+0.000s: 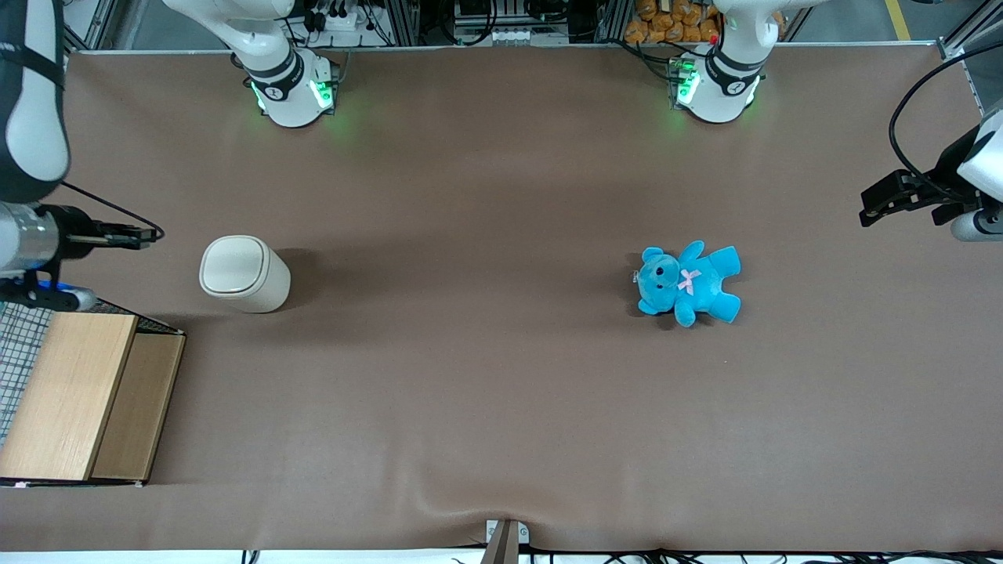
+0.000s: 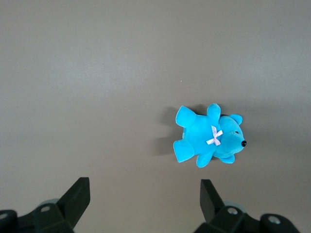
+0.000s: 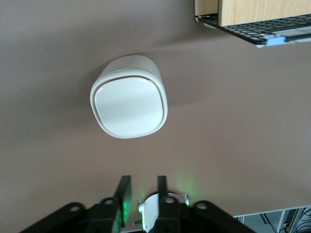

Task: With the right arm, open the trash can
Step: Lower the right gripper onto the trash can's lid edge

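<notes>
One thing matters to us on this table: the trash can [image 1: 244,274], a small cream-white bin standing upright on the brown table [image 1: 501,376] toward the working arm's end, with its flat lid [image 3: 129,107] down and flush all round. We judge the task to be at its first step, the approach, since nothing touches the can yet.

Our right arm [image 1: 31,117] hangs above the table's edge beside the can, and its gripper [image 1: 129,233] points toward the can from a short way off, higher than the lid and apart from it. From the right wrist view the gripper [image 3: 141,194] has its two black fingers [image 3: 122,193] close together with only a narrow gap between them, gripping nothing.

Next, we think, the fingers must come down to the lid's rim and find which side lifts; we cannot tell where the hinge sits.

Nearby stands a wood-topped wire basket [image 1: 74,395], nearer the front camera than the can. Well apart, toward the parked arm's end, lies a blue teddy bear [image 1: 688,283].
</notes>
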Robot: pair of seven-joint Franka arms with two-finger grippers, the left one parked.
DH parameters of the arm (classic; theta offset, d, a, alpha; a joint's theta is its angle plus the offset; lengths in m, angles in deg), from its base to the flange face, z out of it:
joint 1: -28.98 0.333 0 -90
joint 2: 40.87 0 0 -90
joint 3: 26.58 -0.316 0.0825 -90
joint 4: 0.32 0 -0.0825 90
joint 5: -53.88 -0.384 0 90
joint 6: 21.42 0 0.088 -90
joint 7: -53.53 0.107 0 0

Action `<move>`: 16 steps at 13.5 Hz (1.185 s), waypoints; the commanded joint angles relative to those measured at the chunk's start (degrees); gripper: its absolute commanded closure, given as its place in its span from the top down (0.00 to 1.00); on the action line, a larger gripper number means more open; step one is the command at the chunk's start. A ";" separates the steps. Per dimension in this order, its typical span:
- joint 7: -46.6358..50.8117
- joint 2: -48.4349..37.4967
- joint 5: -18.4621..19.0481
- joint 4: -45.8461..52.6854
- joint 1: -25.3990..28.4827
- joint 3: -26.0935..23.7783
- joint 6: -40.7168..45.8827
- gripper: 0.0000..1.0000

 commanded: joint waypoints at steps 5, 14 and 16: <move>-0.79 0.55 1.52 -7.92 0.08 -0.72 -8.21 0.00; -3.17 3.54 1.52 -16.54 -0.71 -0.72 -19.02 0.00; -3.17 4.60 1.52 -17.51 -1.15 -0.72 -19.56 0.00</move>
